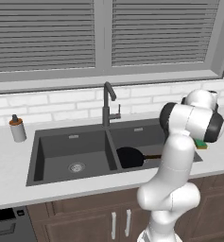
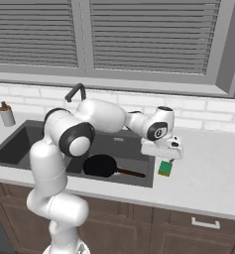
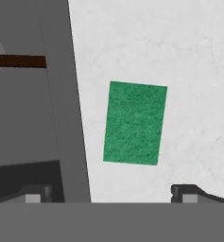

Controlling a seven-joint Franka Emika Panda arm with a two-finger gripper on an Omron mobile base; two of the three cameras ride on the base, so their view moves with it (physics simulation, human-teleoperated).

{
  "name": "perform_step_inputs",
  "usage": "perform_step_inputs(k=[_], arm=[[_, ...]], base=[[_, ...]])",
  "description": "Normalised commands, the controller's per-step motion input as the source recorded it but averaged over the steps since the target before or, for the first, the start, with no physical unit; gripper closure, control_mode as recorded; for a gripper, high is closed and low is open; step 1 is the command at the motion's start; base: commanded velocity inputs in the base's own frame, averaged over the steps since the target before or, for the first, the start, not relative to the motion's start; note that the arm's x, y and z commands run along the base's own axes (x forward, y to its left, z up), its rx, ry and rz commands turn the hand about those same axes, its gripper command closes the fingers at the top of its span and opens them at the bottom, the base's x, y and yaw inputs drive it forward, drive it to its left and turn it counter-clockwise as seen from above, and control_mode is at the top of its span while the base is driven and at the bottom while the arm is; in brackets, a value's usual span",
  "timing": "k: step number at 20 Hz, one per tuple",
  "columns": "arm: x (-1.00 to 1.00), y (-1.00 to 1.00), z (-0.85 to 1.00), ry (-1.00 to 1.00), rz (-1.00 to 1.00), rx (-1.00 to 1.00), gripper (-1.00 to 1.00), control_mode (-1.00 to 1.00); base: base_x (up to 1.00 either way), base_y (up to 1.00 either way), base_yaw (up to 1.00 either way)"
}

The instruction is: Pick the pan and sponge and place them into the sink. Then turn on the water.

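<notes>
The small round black frying pan (image 2: 100, 165) lies in the right basin of the dark grey double-basin sink (image 1: 52, 165), its long thin dark handle reaching toward the basin's right wall. The small rectangular green-topped sponge (image 2: 164, 168) rests flat on the light speckled countertop (image 2: 208, 173), just beside the sink's right rim and apart from the pan.

The two-finger gripper (image 2: 169, 159) hangs directly above the sponge with its jaws spread wide, holding nothing; in the hand view its dark fingertips (image 3: 189, 193) stand far apart, on either side of the sponge below.

Behind the basins stands the tall dark gooseneck faucet (image 1: 107, 101) with its small side lever, and a small grey soap bottle with a brown top (image 1: 17, 128) sits on the counter to the left.

In the left base view the white arm covers only a small part of the sponge, leaving most of it in view; the right base view shows it clearly. The hand view adds the sink's rim and the pan's handle.
</notes>
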Motion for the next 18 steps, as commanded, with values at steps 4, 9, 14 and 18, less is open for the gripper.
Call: perform_step_inputs(k=[4, 9, 14, 18], arm=[[0.00, 0.00, -0.24, -0.01, 0.00, 0.00, -1.00, -1.00], [0.00, -0.01, -0.20, -0.02, 0.00, 0.00, -1.00, -1.00], [0.02, -0.05, -0.16, -0.02, 0.00, 0.00, -1.00, -1.00], [0.02, -0.18, -0.07, -0.05, 0.00, 0.00, -1.00, -1.00]], base=[[0.00, 0.00, 0.00], [0.00, 0.00, 0.00], [0.00, 0.00, 0.00], [0.00, 0.00, 0.00]])
